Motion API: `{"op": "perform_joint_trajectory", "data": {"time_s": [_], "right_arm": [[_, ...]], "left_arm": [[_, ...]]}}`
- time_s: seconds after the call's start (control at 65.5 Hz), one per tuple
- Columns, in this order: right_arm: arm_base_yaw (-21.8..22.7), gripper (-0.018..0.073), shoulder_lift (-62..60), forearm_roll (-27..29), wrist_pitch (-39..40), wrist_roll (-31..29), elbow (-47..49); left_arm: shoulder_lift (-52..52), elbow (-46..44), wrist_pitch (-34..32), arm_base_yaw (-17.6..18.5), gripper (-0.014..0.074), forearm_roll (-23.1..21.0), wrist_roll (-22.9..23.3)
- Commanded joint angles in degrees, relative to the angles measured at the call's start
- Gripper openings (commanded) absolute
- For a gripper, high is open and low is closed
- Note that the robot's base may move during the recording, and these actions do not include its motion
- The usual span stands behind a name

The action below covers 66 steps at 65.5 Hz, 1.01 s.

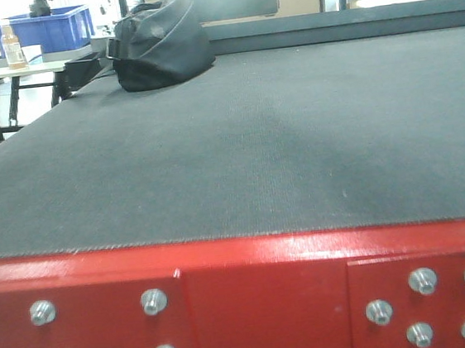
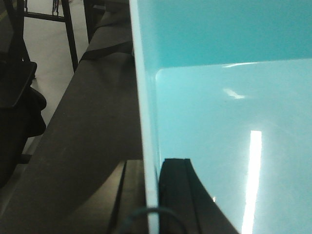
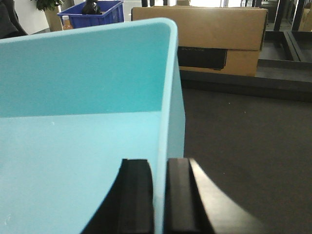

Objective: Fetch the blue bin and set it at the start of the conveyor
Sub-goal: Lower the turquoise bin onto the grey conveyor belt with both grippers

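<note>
Blue bin (image 3: 73, 146), opposite walls pinched between the fingers of left gripper (image 2: 152, 195) and right gripper (image 3: 158, 195), appears over the conveyor start (image 1: 297, 151); advise lowering both arms evenly, level, releasing only once seated.

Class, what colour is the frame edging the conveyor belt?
The frame is glossy red; front-facing view.

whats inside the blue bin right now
Only bare floor and walls show in the blue bin, plus one finger each of the left hand and right hand. Floor under those fingers is hidden.
</note>
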<state>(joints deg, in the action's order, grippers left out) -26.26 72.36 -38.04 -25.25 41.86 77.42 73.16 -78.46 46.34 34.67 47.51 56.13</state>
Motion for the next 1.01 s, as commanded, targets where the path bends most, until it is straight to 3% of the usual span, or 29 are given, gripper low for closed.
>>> {"op": "perform_joint_trajectory", "data": {"time_s": [0.0, 0.733, 0.992], "right_arm": [[-0.7, -0.0165, -0.77, 0.14, 7.78, -0.63, 0.32], [-0.7, -0.0165, -0.77, 0.14, 7.78, -0.63, 0.32], [-0.7, -0.0165, -0.77, 0.14, 11.76, -0.63, 0.32]], "left_arm": [[0.0, -0.27, -3.92, 0.28, -0.0111, 0.66, -0.27], [0.0, -0.27, -3.92, 0.28, -0.0111, 0.66, -0.27], [0.0, -0.27, -5.62, 0.28, -0.0111, 0.64, -0.27]]}}
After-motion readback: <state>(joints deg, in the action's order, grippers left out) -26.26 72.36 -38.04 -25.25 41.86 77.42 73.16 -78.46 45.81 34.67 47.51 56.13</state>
